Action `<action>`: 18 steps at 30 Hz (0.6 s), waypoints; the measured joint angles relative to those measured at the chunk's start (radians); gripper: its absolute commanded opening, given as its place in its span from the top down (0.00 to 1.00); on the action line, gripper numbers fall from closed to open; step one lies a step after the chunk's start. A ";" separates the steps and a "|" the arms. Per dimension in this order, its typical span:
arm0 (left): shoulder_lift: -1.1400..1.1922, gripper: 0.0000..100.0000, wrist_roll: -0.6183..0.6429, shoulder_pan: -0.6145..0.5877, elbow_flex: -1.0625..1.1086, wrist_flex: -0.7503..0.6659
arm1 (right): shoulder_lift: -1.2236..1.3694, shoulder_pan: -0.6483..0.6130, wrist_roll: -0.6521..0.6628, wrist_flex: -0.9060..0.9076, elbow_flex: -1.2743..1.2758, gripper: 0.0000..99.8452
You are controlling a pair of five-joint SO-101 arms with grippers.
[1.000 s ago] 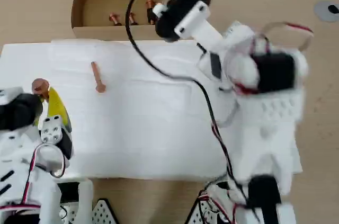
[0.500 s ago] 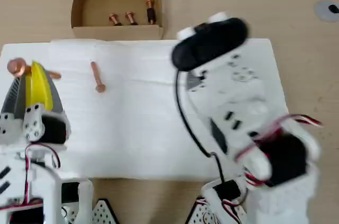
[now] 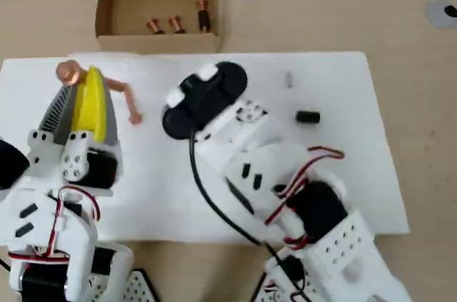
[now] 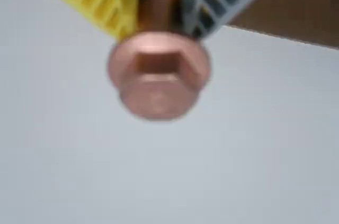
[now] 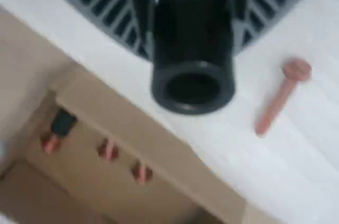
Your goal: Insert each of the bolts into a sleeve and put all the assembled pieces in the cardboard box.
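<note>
High view. Between the left gripper (image 3: pixel 77 82) and the right gripper (image 3: pixel 187 106), upper-left of centre, a narrow lane is partly taken up by the loose bolt (image 3: pixel 131 106). The right half of the white mat (image 3: pixel 371 145) allows passage around a loose sleeve (image 3: pixel 308 116). The right arm (image 3: pixel 264 166) spans the lower centre. The cardboard box (image 3: pixel 107 2), at top, is open upward. Three assembled pieces (image 3: pixel 175 24) line its near wall.

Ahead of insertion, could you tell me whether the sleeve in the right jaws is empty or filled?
Empty: the sleeve shows an open dark hole at its mouth, with nothing inside.
</note>
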 measured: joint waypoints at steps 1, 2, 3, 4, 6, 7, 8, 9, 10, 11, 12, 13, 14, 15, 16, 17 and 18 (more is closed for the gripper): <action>0.000 0.98 0.000 0.014 -0.005 0.000 | -0.011 0.000 0.000 -0.015 0.015 0.99; 0.000 0.98 0.000 0.028 -0.011 0.000 | -0.020 0.002 0.000 -0.032 0.031 0.99; 0.000 0.98 0.002 0.041 -0.020 0.000 | -0.029 0.002 0.000 -0.048 0.052 0.99; 0.000 0.98 0.002 0.058 -0.029 0.000 | -0.040 -0.002 0.000 -0.064 0.075 0.99; -0.003 0.98 0.002 0.094 -0.049 0.000 | -0.066 -0.006 0.000 -0.103 0.123 0.99; -0.005 0.98 0.002 0.114 -0.057 0.000 | -0.081 -0.011 0.000 -0.123 0.150 0.99; -0.006 0.98 0.002 0.132 -0.060 0.000 | -0.098 -0.018 0.000 -0.150 0.178 0.99; -0.006 0.98 0.002 0.147 -0.064 0.000 | -0.117 -0.029 0.000 -0.173 0.209 0.99; -0.006 0.98 0.002 0.161 -0.064 0.000 | -0.137 -0.043 0.000 -0.195 0.239 0.99; -0.006 0.99 0.002 0.172 -0.064 0.000 | -0.158 -0.057 0.000 -0.216 0.270 0.99; -0.006 0.99 0.002 0.180 -0.064 0.000 | -0.178 -0.072 0.000 -0.236 0.302 0.99; -0.006 0.99 0.002 0.183 -0.064 0.000 | -0.196 -0.084 0.000 -0.259 0.333 0.99; -0.006 0.99 0.002 0.186 -0.064 0.000 | -0.213 -0.095 0.000 -0.281 0.364 0.99; -0.006 0.99 0.002 0.189 -0.064 0.000 | -0.227 -0.100 0.000 -0.304 0.390 0.99; -0.006 0.99 0.002 0.189 -0.064 0.000 | -0.239 -0.101 0.000 -0.324 0.411 0.99; -0.006 0.99 0.002 0.189 -0.064 0.000 | -0.250 -0.103 0.000 -0.342 0.428 0.99; -0.006 0.99 0.002 0.189 -0.064 0.000 | -0.261 -0.103 0.000 -0.356 0.442 0.99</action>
